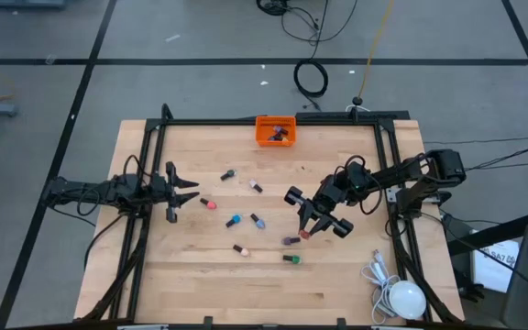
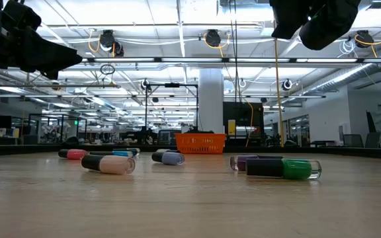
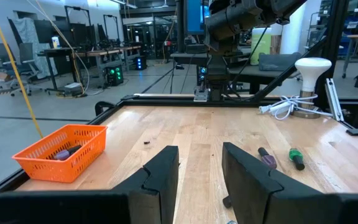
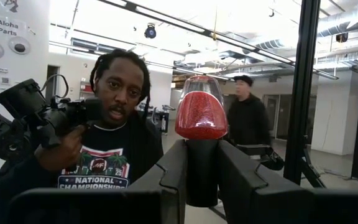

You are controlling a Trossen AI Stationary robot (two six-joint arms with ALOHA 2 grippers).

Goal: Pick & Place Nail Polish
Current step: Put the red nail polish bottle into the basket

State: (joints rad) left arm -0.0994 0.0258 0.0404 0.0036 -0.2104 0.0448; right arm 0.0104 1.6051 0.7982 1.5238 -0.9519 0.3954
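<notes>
A pale wooden table (image 1: 200, 284) framed by black rails stands in a large workshop with a grey floor and bright ceiling lights. Over its right half the right gripper (image 1: 308, 229) hangs above the boards with its two dark fingers (image 4: 173, 177) clamped on a small red glitter nail polish bottle with a black cap (image 4: 200, 116), the cap pinched between them and the red body sticking out past the tips. Beyond that bottle, in the room in front of the table, a person in a dark printed T-shirt (image 4: 98, 165) holds the handle of a black control arm, and a second person in dark clothes (image 4: 248, 118) stands farther back. Just beside the right gripper on the boards lies a purple bottle (image 1: 291, 240), and a little past it, toward the front edge, a green bottle with a black cap (image 1: 291, 259). Between the two grippers more small bottles lie scattered on their sides: a peach one (image 1: 240, 249), a blue one (image 1: 233, 221), a greyish one (image 1: 258, 221), a pink one (image 1: 209, 203), a dark one and a pale whitish one. The left gripper (image 1: 180, 191) waits over the left side with its fingers (image 3: 163, 174) apart and nothing between them. Well away from both grippers, at the far edge, sits an orange plastic mesh bin (image 1: 262, 137) with dark bottles inside. A white lamp with its coiled cord (image 1: 400, 298) rests at the front right corner.
</notes>
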